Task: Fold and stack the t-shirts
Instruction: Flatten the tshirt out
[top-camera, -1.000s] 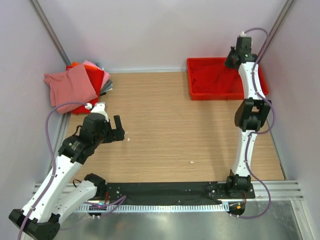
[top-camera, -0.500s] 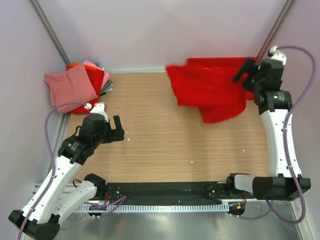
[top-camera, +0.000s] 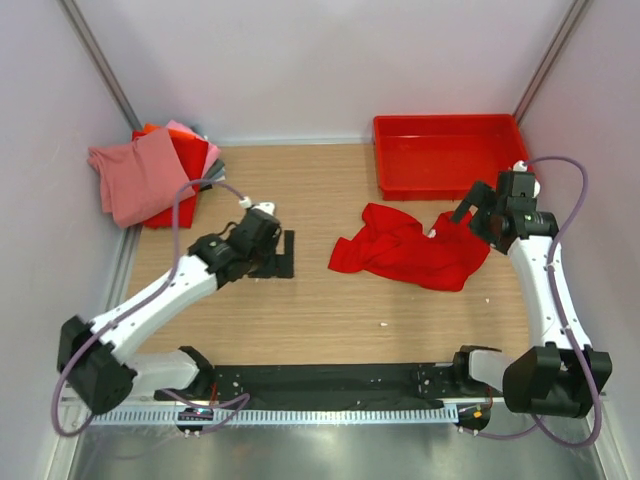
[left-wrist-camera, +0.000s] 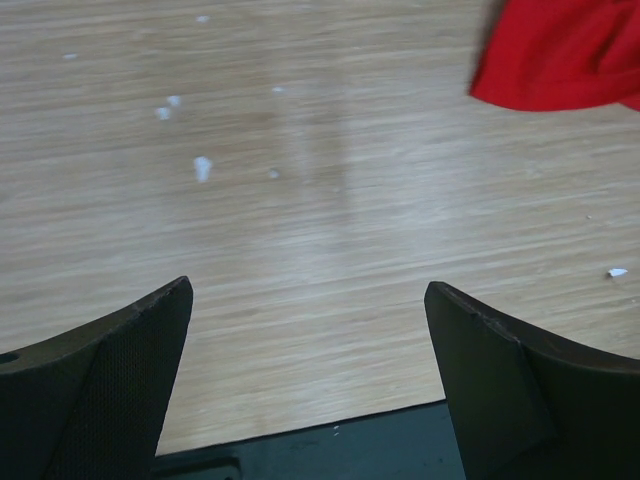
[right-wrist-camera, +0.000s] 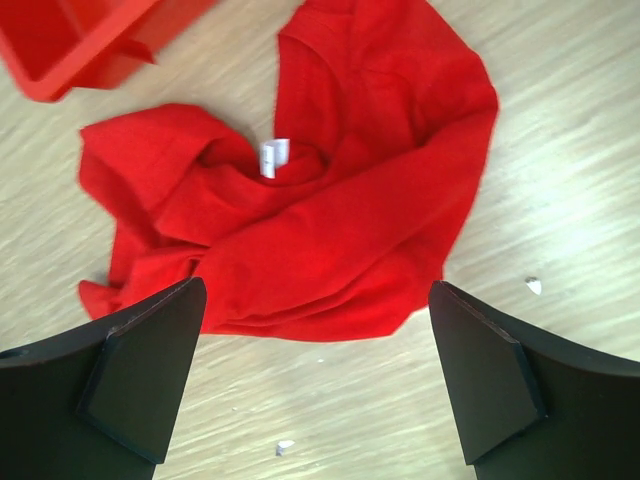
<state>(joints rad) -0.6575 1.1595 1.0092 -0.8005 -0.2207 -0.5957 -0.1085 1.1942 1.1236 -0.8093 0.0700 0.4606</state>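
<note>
Lying crumpled, red t-shirt (top-camera: 410, 252) runs left-right across table (top-camera: 330, 330); right gripper (top-camera: 466, 210) just beside right end, left gripper (top-camera: 285, 255) near other end; both with jaws spread, empty.

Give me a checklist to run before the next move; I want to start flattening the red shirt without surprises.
1. Is the right gripper open and empty? Ok: its jaws stand wide above the red t-shirt.
2. Is the left gripper open and empty? Ok: only bare table shows between its fingers.
3. Is the shirt clear of the red tray? Ok: it lies on the table just in front of the tray, apart from it.
4. Is the shirt spread flat? Not ok: it is crumpled.
5. Can the sleeves and hem be found? Cannot tell: folds hide them.
6. Is the stack of folded shirts out of the way? Ok: it is in the far-left corner.
</note>
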